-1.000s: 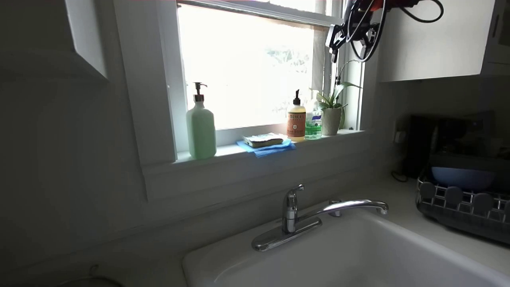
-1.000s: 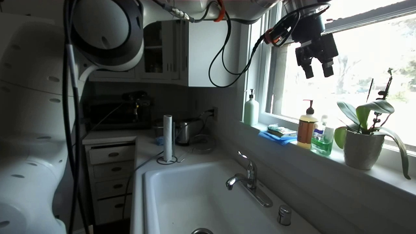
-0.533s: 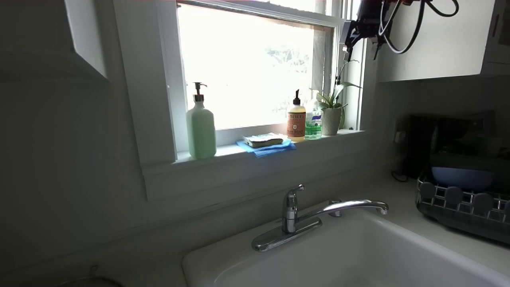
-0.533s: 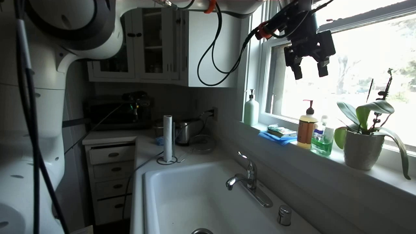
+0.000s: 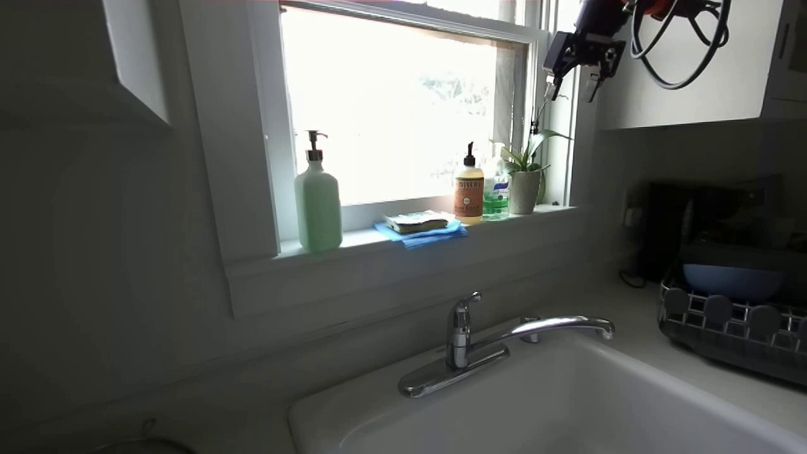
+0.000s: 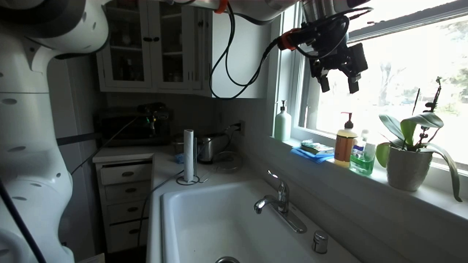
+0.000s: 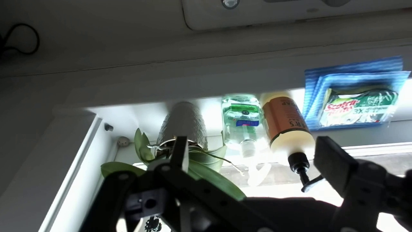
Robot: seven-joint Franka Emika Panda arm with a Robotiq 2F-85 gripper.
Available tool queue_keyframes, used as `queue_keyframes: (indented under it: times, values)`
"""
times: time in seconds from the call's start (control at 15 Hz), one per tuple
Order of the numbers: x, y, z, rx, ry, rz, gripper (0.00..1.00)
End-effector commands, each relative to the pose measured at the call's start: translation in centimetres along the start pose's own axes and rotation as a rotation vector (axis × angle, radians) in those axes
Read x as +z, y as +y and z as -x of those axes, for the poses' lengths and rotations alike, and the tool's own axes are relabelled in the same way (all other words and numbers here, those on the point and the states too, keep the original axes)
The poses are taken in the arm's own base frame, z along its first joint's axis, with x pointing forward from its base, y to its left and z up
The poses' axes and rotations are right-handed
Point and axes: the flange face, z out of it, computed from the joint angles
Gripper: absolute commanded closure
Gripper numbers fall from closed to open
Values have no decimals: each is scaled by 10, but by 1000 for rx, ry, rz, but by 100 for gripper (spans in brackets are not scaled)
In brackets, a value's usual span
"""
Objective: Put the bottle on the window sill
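Three bottles stand upright on the white window sill (image 5: pixel 359 238), which also shows in an exterior view (image 6: pixel 435 197). An amber pump bottle with an orange label (image 5: pixel 468 197) stands beside a clear green sanitizer bottle (image 5: pixel 496 200). A tall pale-green pump bottle (image 5: pixel 319 211) stands at the sill's far end from them and is out of the wrist view. My gripper (image 6: pixel 339 87) is open and empty, in the air above the sill and apart from everything. In the wrist view, the sanitizer bottle (image 7: pixel 242 120) and amber bottle (image 7: pixel 285 119) appear between the fingers (image 7: pixel 254 154).
A potted orchid (image 6: pixel 408 170) stands on the sill beside the sanitizer bottle. A sponge pack on blue cloths (image 6: pixel 313 152) lies beside the amber bottle. Below are the faucet (image 5: pixel 460 334) and white sink (image 6: pixel 204 215). A dish rack (image 5: pixel 731 321) and wall cabinet (image 5: pixel 681 69) are nearby.
The gripper has shifted right in an exterior view and left and slightly down in another, tilting somewhat. The arm's elbow has swung left. The bottles and sill items have not moved.
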Motion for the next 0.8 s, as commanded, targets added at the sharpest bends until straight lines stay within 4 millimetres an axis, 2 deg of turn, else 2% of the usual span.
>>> queue_keyframes:
  times: [0.0, 0.4, 0.47, 0.73]
  values:
    - [-4, 3, 26, -23, 46, -44, 0]
    - [-2, 4, 43, -48, 66, -51, 0]
    - [0, 4, 29, -31, 48, -24, 0]
    - [1, 4, 34, -35, 50, -27, 0]
